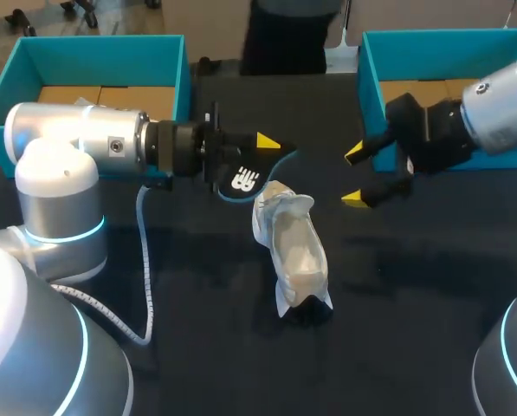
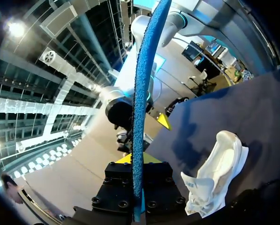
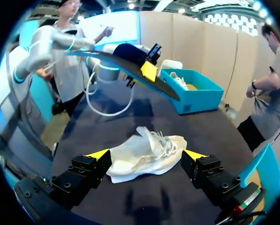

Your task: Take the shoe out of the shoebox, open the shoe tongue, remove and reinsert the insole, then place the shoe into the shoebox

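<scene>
The white shoe lies out of its box in the middle of the dark table. Just past its far end, the left gripper has its jaws closed on the dark, blue-edged insole, held above the table. To the shoe's right hangs the right gripper, jaws wide with nothing between them. Farthest back stand two teal shoeboxes, the left shoebox and the right shoebox.
</scene>
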